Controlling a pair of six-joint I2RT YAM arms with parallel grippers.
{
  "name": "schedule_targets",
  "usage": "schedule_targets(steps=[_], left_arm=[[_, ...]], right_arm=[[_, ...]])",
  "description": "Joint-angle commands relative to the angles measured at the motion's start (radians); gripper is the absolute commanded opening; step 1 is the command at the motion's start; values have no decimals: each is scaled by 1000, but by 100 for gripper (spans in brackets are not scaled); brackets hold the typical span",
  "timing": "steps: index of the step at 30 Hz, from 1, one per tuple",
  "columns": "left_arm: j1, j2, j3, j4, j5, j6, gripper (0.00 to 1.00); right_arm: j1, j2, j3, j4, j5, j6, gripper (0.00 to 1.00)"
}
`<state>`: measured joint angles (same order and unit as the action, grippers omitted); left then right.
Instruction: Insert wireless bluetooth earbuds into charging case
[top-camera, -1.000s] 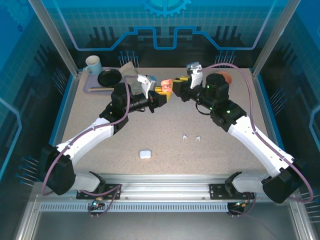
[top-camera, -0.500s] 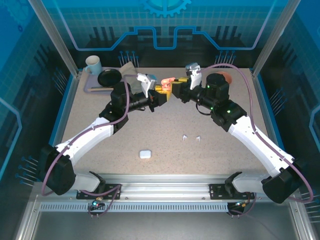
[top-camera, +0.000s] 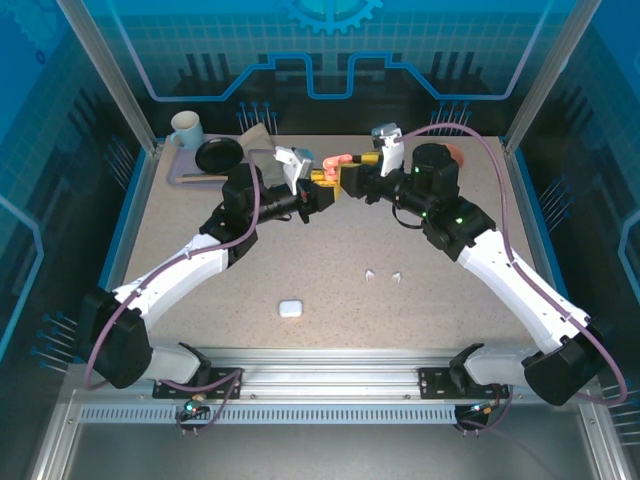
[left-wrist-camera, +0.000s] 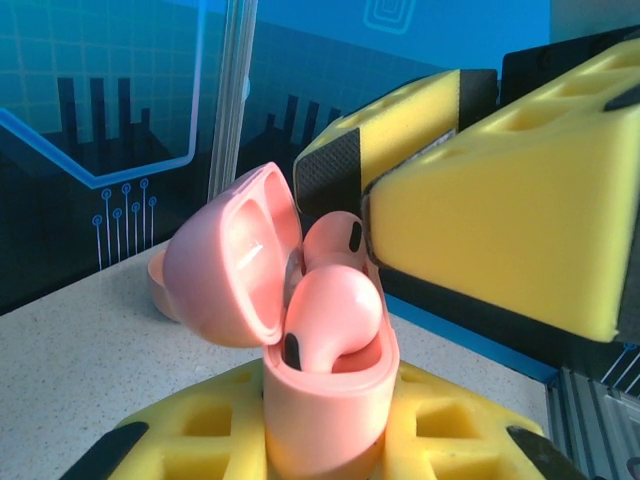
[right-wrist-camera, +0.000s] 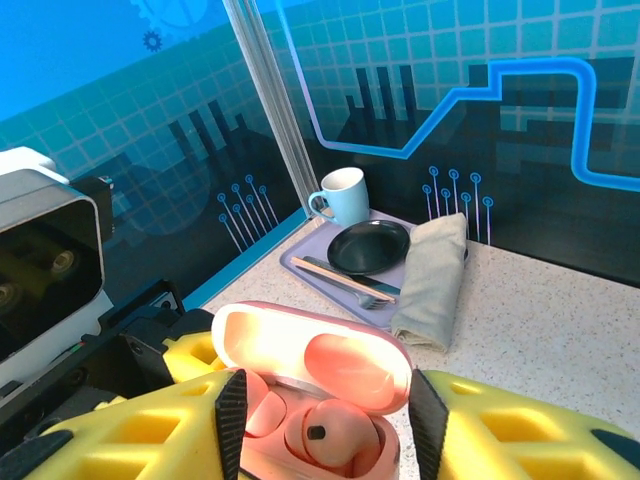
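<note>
My left gripper (left-wrist-camera: 325, 440) is shut on the base of a salmon-pink charging case (left-wrist-camera: 330, 400) and holds it upright above the table's back middle (top-camera: 335, 163). The lid (right-wrist-camera: 310, 350) stands open. Two pink earbuds sit in the case's wells, one at the front (left-wrist-camera: 335, 315) and one behind it (left-wrist-camera: 335, 240). My right gripper (right-wrist-camera: 325, 430) is open, its yellow fingers (left-wrist-camera: 500, 190) standing on either side of the case with nothing gripped. Two white earbuds (top-camera: 371, 275) (top-camera: 398, 276) lie on the table, and a closed white case (top-camera: 291, 308) lies nearer the front.
At the back left a purple tray (right-wrist-camera: 300, 255) carries a mug (right-wrist-camera: 343, 195), a black plate (right-wrist-camera: 368, 247), a fork and chopsticks, with a folded cloth (right-wrist-camera: 432, 280) beside them. An orange bowl (top-camera: 452, 155) sits behind the right arm.
The right gripper's jaws have spread apart at the case. The left gripper and the case have stayed where they were.
</note>
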<state>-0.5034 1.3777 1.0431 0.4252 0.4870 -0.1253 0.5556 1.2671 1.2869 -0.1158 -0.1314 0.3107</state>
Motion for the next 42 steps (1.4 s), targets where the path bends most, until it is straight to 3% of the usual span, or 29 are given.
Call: schedule_targets(steps=[1, 6, 16, 21, 29, 35, 42], left_arm=[[-6, 3, 9, 49, 7, 9, 0], [-7, 4, 2, 55, 7, 8, 0], [-5, 0, -19, 58, 10, 19, 0], [-7, -3, -45, 60, 27, 50, 0], [-7, 4, -49, 10, 52, 126, 0], [-6, 30, -34, -8, 72, 139, 0], [-6, 55, -32, 11, 56, 134, 0]], right_arm=[[-13, -1, 35, -3, 26, 31, 53], [-38, 1, 45, 22, 1, 90, 62], [-95, 14, 89, 33, -31, 199, 69], [-148, 84, 251, -183, -48, 195, 69], [-178, 408, 674, -731, -131, 134, 64], [-171, 555, 817, -848, -191, 126, 56], [-143, 601, 878, -936, -193, 90, 53]])
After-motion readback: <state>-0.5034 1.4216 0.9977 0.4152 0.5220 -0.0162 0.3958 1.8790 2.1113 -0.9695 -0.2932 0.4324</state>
